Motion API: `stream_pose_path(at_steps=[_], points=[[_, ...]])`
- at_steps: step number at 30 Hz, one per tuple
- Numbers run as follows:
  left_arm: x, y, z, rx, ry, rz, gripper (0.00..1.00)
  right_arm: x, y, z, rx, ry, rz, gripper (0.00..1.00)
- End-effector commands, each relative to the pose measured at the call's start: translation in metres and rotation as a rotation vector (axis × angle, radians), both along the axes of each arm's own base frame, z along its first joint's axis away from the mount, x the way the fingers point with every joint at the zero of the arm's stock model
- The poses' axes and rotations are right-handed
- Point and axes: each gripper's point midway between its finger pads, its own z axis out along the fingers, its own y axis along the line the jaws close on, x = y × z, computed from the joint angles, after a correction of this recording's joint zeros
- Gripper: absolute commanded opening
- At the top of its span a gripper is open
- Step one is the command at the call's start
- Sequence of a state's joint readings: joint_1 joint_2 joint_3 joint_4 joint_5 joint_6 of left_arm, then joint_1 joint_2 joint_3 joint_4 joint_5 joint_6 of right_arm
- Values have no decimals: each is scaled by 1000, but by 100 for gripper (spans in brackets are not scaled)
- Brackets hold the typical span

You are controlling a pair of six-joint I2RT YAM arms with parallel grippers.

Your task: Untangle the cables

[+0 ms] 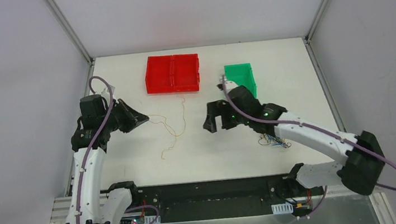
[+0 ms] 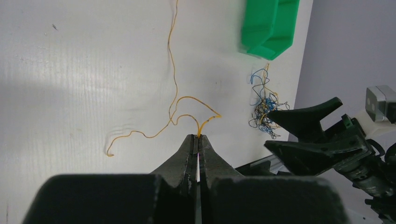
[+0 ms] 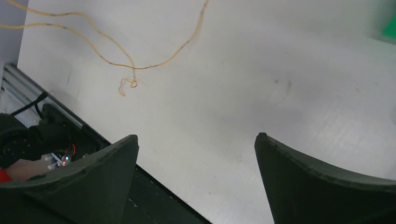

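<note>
We found the left jaws clenched on an orange-yellow cable (image 2: pixel 175 86) trailing over the bench (image 1: pixel 206 156), the right jaws released, a mixed tangle (image 2: pixel 263 109) at four o'clock.

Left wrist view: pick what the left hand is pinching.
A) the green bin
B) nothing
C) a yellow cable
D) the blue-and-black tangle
C: the left hand is shut on the yellow cable, whose loop runs into its tips; the tangle and green bin lie apart from it.
</note>
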State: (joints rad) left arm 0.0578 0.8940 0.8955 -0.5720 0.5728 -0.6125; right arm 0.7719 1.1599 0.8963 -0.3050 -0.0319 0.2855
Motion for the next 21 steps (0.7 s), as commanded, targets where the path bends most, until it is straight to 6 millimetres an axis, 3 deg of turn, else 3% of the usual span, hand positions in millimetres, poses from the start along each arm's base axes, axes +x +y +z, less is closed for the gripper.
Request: stream_pose_path(at_steps=[1,4,7,14,19,21], points=[[2,-6,27,-15,-81,-30,0,16,80,24,46,-184,204,99],[4,-7,28,-33,-67,-26,0,19,125,20,84,-231,287,97],[5,-9,29,-36,-66,-36,0,24,157,12,109,-256,336,96],[8,-13,32,-52,-62,-69,0,26,211,-4,180,-274,451,86],[15,-13,39,-38,-75,-86,0,30,226,-38,153,-255,474,66],[20,-12,42,-38,-73,-83,0,30,231,-45,155,-237,484,49]])
